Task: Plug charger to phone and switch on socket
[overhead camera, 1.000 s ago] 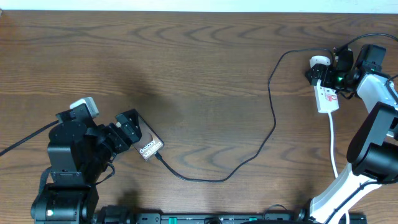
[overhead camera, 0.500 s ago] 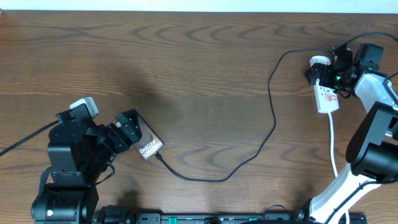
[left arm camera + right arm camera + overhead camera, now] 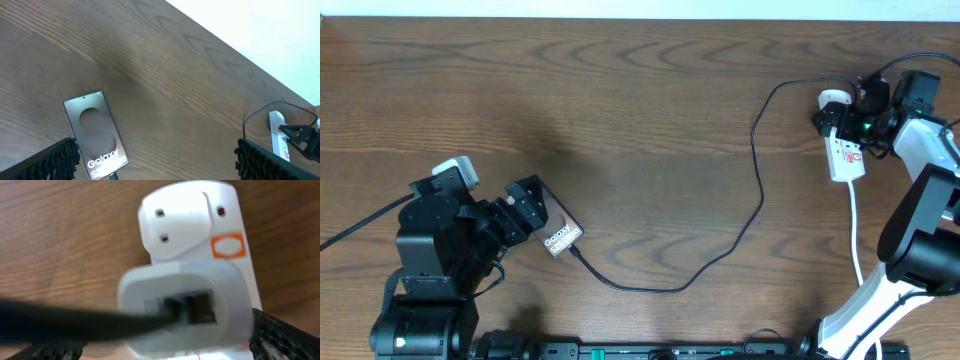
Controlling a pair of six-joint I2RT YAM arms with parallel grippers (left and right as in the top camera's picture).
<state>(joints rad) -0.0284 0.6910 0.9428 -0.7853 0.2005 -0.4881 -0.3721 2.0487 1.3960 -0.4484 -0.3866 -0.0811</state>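
Observation:
The phone lies flat at the lower left, "Galaxy" lettering up; it also shows in the left wrist view. The charger cable has its tip in the phone's near end and loops right and up to a white-grey plug seated in the socket, a white power strip. My left gripper is open and empty just left of the phone, its fingers wide apart. My right gripper hangs over the strip's far end, its jaws apart on either side of the plug, with one finger beside it.
The strip's white cord runs toward the front along my right arm. An orange-ringed switch sits on the strip beside an unused outlet. The table's far edge meets a white wall.
My right gripper has shifted very slightly over the strip's end. The phone, cable and left arm have not moved.

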